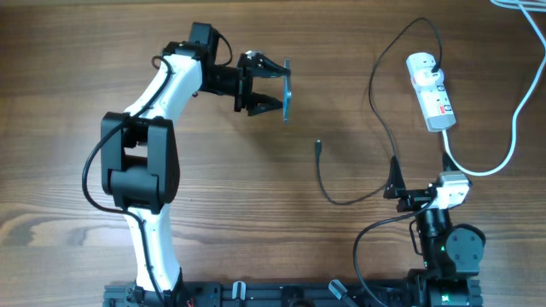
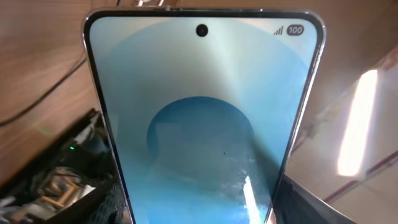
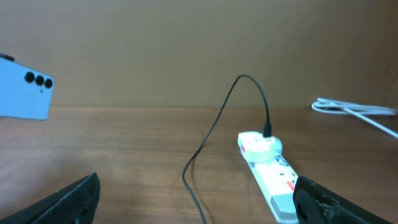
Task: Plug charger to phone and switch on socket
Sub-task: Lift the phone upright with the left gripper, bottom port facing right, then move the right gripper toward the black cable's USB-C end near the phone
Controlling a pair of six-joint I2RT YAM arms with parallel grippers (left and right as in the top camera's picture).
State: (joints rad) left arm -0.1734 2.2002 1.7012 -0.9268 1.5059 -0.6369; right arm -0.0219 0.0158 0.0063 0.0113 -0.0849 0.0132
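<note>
My left gripper (image 1: 277,89) is shut on the phone (image 1: 287,89) and holds it on edge above the table at the upper middle. In the left wrist view the phone's cyan screen (image 2: 202,118) fills the frame, and its pale blue back shows in the right wrist view (image 3: 23,88). The thin black charger cable (image 1: 375,85) runs from a white adapter in the socket (image 1: 431,101) down and left; its free plug tip (image 1: 318,146) lies on the table. My right gripper (image 1: 397,189) is open and empty at the lower right, with the cable (image 3: 205,146) and socket (image 3: 273,180) ahead of it.
The socket's thick white lead (image 1: 512,128) loops off the right edge of the table. The charger cable curves along the wood (image 1: 345,200) close to my right gripper. The arm bases stand along the front edge.
</note>
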